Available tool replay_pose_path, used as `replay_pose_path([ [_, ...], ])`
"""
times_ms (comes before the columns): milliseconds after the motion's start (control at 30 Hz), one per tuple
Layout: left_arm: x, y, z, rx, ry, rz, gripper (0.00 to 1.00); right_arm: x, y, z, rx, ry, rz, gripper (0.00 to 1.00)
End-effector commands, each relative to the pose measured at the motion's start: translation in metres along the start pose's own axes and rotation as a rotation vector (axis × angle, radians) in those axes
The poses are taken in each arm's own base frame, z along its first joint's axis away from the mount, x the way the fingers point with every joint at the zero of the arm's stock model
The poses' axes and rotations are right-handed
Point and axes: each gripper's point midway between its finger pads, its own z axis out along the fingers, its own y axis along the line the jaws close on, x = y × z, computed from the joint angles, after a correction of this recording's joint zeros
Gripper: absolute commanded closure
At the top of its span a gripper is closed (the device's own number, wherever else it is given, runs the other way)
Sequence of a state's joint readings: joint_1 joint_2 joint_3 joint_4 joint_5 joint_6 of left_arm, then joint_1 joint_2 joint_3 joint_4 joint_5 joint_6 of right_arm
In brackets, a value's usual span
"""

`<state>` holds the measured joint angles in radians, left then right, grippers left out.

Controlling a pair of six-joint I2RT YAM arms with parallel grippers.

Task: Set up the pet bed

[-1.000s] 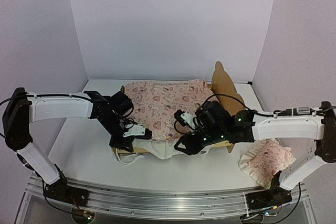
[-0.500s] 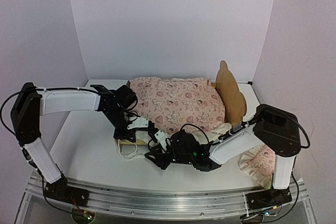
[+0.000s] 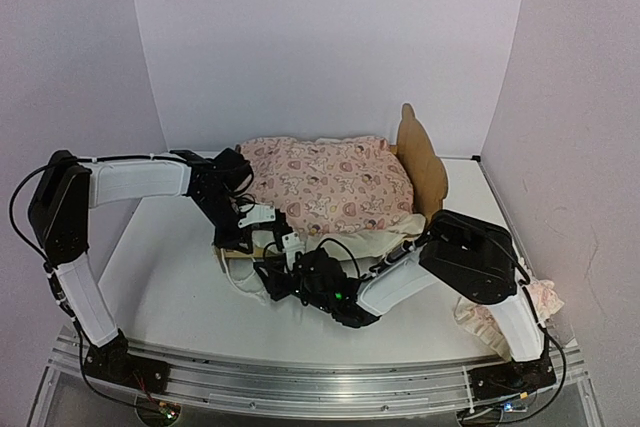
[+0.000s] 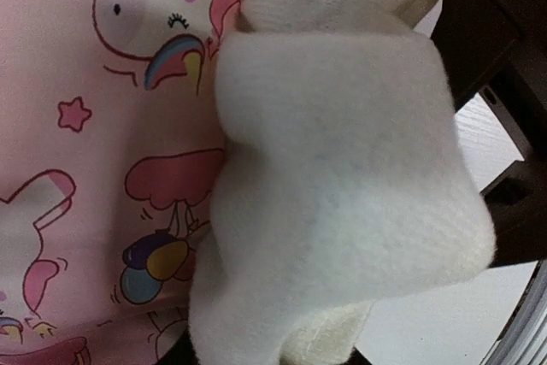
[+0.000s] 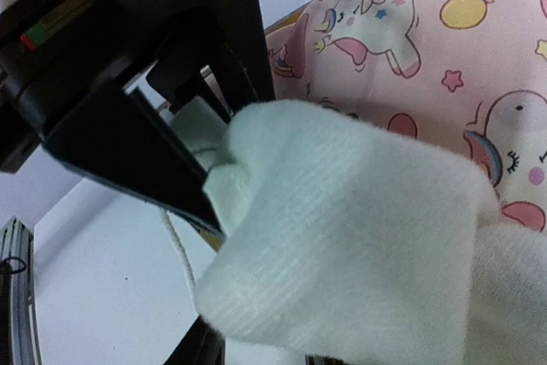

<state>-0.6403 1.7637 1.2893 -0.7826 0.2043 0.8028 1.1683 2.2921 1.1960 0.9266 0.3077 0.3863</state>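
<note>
Plywood pet bed [image 3: 422, 162] sat mid-table [image 3: 170, 287], scalloped headboard on the right, puffy pink printed cover [image 3: 330, 182] heaped on top. Ribbed cream ruffle [image 4: 342, 168] swamped both wrist views, so I couldn't tell either pincer's grip. My right pincer [image 3: 283, 277] had swung across to join my left pincer [image 3: 268, 237].

Pale lilac walls [image 3: 330, 37] box in three sides (back, left, right). White tabletop [image 3: 170, 287], evenly lit, with a metal rail [image 3: 320, 387] along its near edge.
</note>
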Motion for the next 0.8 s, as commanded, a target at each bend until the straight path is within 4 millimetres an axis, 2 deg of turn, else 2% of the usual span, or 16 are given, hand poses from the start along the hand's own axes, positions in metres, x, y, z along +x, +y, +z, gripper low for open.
replay_pose_path([
  [0, -0.056, 0.005, -0.03, 0.0, -0.18, -0.015, 0.64, 0.028, 0.007, 0.003, 0.005, 0.072, 0.09, 0.65],
  [100, -0.064, 0.005, -0.045, 0.005, -0.211, -0.03, 0.53, 0.028, 0.006, -0.011, 0.055, 0.057, 0.08, 0.65],
  [167, -0.067, 0.007, -0.054, 0.0, -0.226, -0.038, 0.49, 0.021, 0.006, -0.026, 0.086, 0.037, 0.059, 0.65],
  [267, -0.067, 0.012, -0.066, -0.009, -0.242, -0.049, 0.42, 0.012, 0.014, -0.041, 0.082, 0.029, 0.04, 0.64],
  [333, -0.066, 0.012, -0.072, -0.009, -0.249, -0.051, 0.39, 0.012, 0.018, -0.044, 0.07, 0.04, 0.052, 0.63],
  [500, -0.056, 0.007, -0.096, 0.002, -0.3, -0.08, 0.32, 0.015, 0.017, -0.024, 0.102, 0.025, 0.083, 0.59],
  [633, -0.043, -0.008, -0.115, -0.023, -0.351, -0.052, 0.23, 0.028, 0.004, -0.005, 0.159, 0.025, 0.146, 0.59],
  [767, -0.029, -0.021, -0.124, -0.065, -0.382, -0.065, 0.2, 0.036, -0.007, 0.012, 0.237, 0.062, 0.112, 0.59],
])
